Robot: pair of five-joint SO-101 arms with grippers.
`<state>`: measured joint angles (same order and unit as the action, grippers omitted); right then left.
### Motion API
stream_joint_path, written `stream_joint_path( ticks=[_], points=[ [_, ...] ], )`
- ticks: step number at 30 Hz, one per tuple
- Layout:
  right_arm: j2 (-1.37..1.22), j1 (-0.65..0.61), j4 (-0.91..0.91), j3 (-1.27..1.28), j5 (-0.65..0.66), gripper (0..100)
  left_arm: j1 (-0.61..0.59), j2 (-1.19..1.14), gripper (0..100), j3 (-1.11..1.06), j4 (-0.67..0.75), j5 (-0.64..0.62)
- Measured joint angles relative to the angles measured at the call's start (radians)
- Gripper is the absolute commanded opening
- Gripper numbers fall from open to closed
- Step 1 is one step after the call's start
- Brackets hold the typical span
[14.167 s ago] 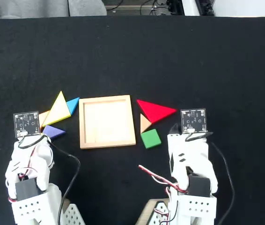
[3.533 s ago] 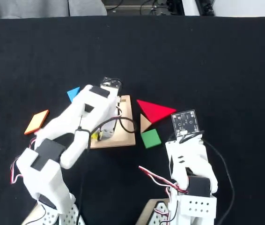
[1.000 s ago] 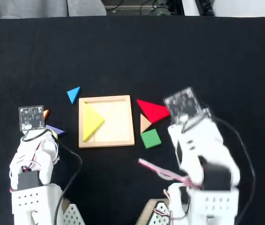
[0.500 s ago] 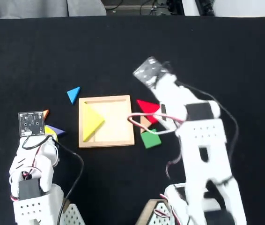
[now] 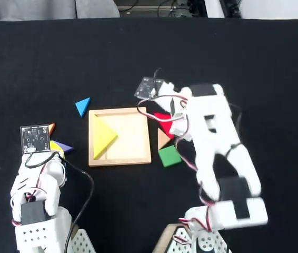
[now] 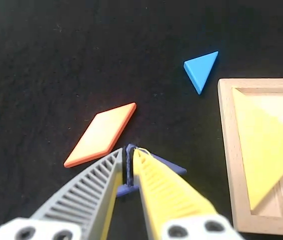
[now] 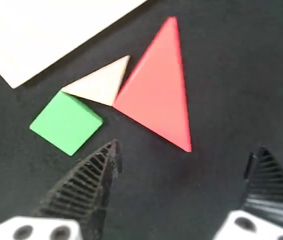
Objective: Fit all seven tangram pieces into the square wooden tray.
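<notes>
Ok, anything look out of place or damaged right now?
Nothing stands out. The yellow triangle lies flat in the wooden tray, along its left wall. The dark blue piece is partly hidden under the shut left tool.

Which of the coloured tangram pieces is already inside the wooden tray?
The large yellow triangle, lying in the square wooden tray against its left wall. Every other piece lies outside on the black table.

Pale matt wood tray (image 5: 122, 161); black rough cloth table cover (image 5: 254, 58).
</notes>
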<state>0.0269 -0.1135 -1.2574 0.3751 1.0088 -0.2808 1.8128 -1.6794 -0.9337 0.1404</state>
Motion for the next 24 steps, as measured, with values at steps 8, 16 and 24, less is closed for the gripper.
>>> stream_joint_path(
  ticks=[8,16,24],
  points=[
    [-0.229,0.000,-0.015,-0.109,0.057,39.4,0.000,0.000,5,0.000,0.000,0.000],
    [-0.358,-0.012,0.006,-0.152,0.057,47.0,0.000,0.000,5,0.000,0.000,0.000],
    [-0.382,-0.064,0.061,-0.152,0.057,48.2,0.000,0.000,5,0.000,0.000,0.000]
  ],
)
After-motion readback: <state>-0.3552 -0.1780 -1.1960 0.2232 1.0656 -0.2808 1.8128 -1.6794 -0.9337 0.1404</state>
